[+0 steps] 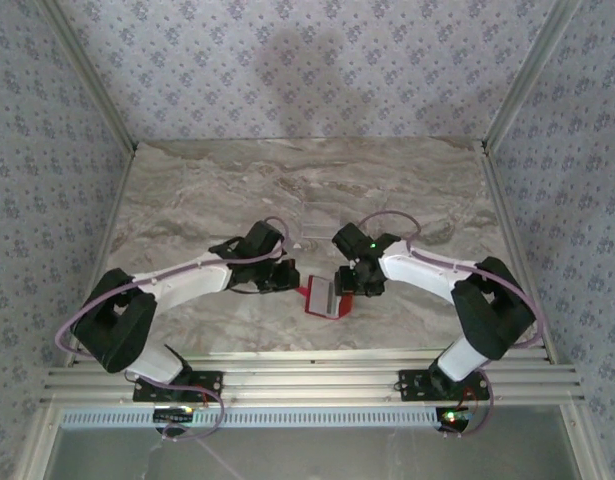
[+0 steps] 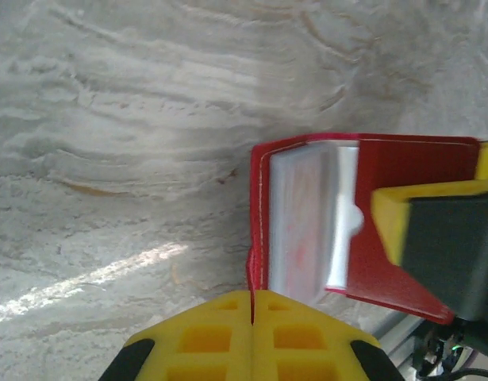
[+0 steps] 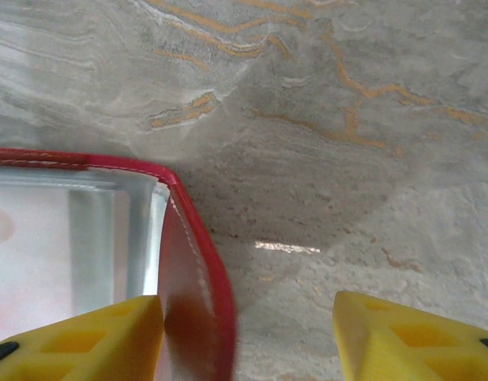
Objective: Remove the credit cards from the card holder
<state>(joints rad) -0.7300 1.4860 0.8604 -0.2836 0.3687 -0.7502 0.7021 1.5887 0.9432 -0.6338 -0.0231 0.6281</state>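
The red card holder lies open on the marble table between both grippers. In the left wrist view my left gripper is shut on the near edge of the card holder. Inside it sit a pale pinkish-white card and a silver-grey card. My right gripper is open, and the card holder's red flap stands between its jaws, close to the left finger. The pale card and the silver-grey card show beside it. From above, the left gripper and right gripper flank the holder.
The marble table stretches back to patterned walls on three sides. An aluminium rail runs along the near edge, just in front of the holder. The right gripper's yellow finger hangs over the holder's right half in the left wrist view.
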